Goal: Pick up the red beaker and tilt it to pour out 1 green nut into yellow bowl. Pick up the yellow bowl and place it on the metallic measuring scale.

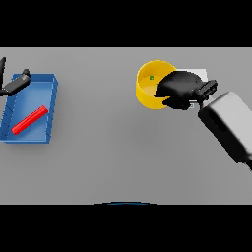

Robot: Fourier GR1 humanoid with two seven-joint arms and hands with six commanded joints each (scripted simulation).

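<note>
Head view of a grey table [113, 147]. The yellow bowl [147, 86] sits in the upper middle-right of the table, seen from above as an open ring with a deep yellow wall. A small green nut [151, 77] lies inside it, near the far side of the floor.

The right arm [229, 125], white and grey, enters from the right edge and reaches up and to the left. Its dark right hand [179, 88] lies over the right rim of the bowl, with the fingers curled round that rim, so that the hand grips the bowl at its right side. The hand hides that part of the wall.

Behind the hand, a pale, flat scale [194, 73] shows just beside the bowl, on its right; only its far corner and edge are visible, the rest being covered by the hand and wrist. Whether the bowl touches the scale cannot be told.

At the left of the table stands a blue tray [49, 98], rectangular, with low walls. A red beaker [29, 120] lies on its side in the tray, set diagonally, its upper end pointing right.

The left hand [15, 83] shows at the left edge, over the far left corner of the tray, well apart from the beaker. Its fingers are straight and hold nothing.
</note>
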